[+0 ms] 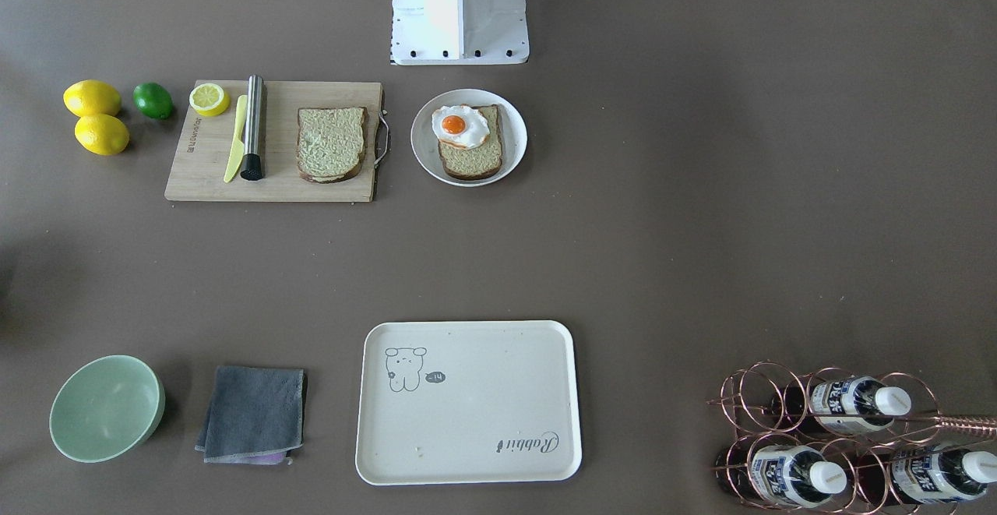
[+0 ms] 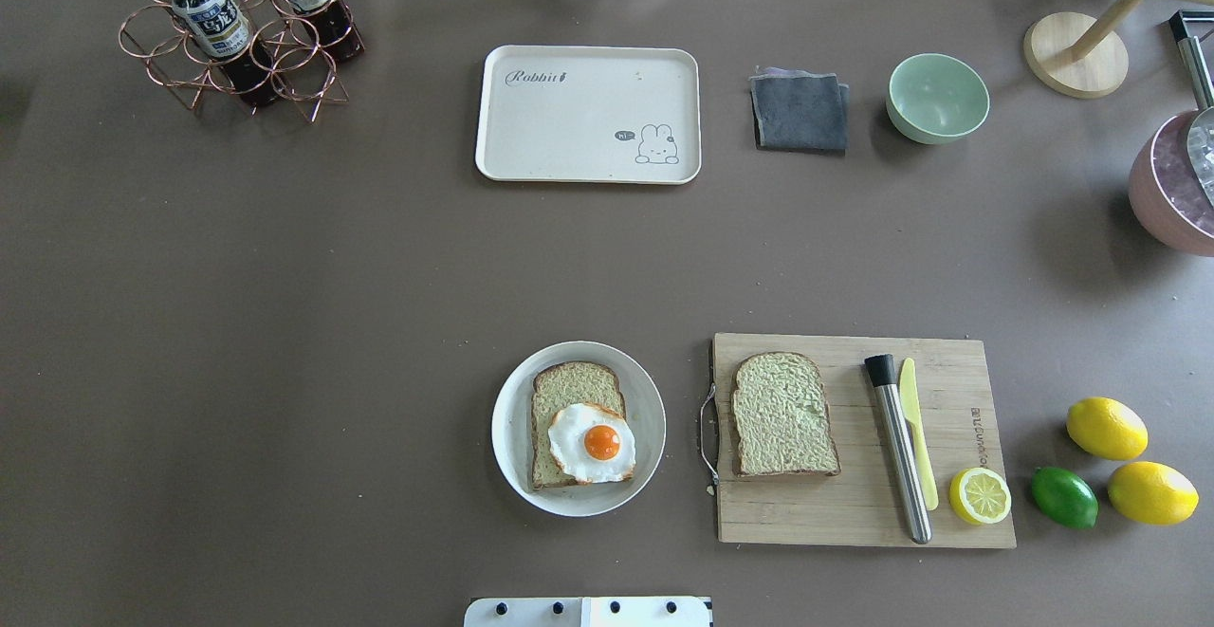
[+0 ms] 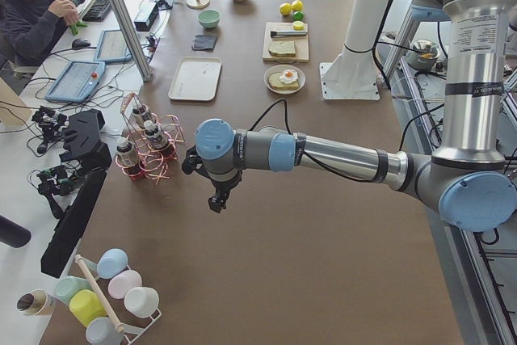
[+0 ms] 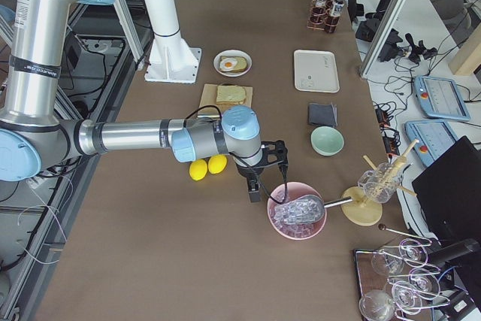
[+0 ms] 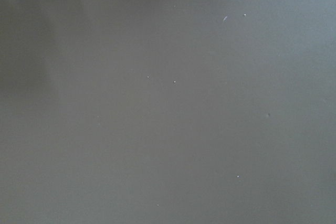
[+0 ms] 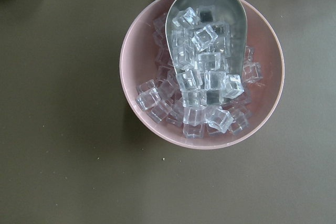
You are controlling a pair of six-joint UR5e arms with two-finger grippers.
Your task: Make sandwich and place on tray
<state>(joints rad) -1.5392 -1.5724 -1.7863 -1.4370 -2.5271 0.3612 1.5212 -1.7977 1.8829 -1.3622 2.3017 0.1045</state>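
One bread slice (image 2: pixel 573 388) lies on a round white plate (image 2: pixel 508 437) with a fried egg (image 2: pixel 593 442) on top of it. A second bread slice (image 2: pixel 783 414) lies on the wooden cutting board (image 2: pixel 854 504). The cream tray (image 2: pixel 569 124) is bare at the table's far side. Both grippers show only in the side views. The left gripper (image 3: pixel 216 201) hangs over bare table near the bottle rack. The right gripper (image 4: pixel 254 192) hangs beside a pink bowl of ice. I cannot tell whether either is open or shut.
On the board lie a steel muddler (image 2: pixel 899 451), a yellow knife (image 2: pixel 916 437) and a lemon half (image 2: pixel 980 495). Two lemons (image 2: pixel 1106 428) and a lime (image 2: pixel 1064 497) sit beside it. A grey cloth (image 2: pixel 800 111), green bowl (image 2: pixel 937 98), bottle rack (image 2: pixel 237 34) and pink ice bowl (image 6: pixel 202 72) stand around.
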